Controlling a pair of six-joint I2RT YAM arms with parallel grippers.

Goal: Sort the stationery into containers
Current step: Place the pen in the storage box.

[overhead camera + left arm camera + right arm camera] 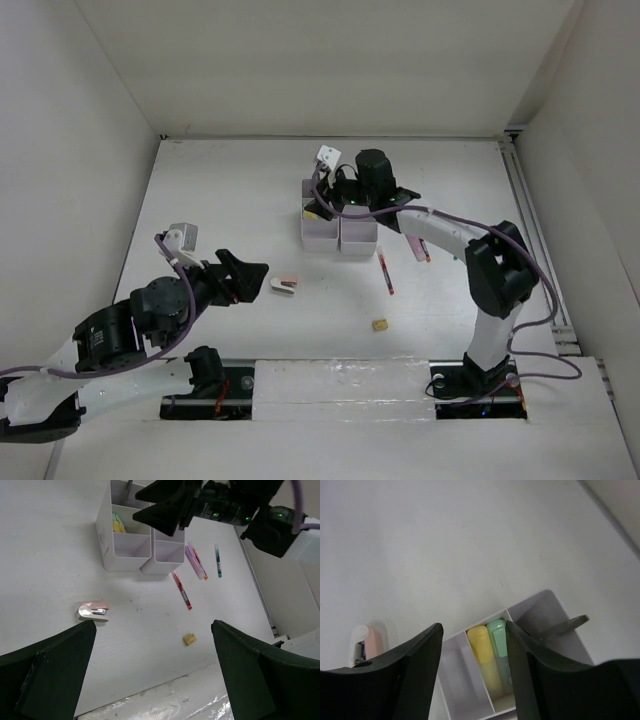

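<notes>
White tabletop [220, 200] carries the stapler [284, 285], lying left to right, just right of my left gripper [256, 282], which is spread wide and empty; my right gripper [472, 627] hangs well apart.

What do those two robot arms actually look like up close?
Both the left arm and right arm mix white shells with chunky black joints. Thin purplish cables loop along them. The left gripper and right gripper each have two matte black wedge-shaped fingers.
</notes>
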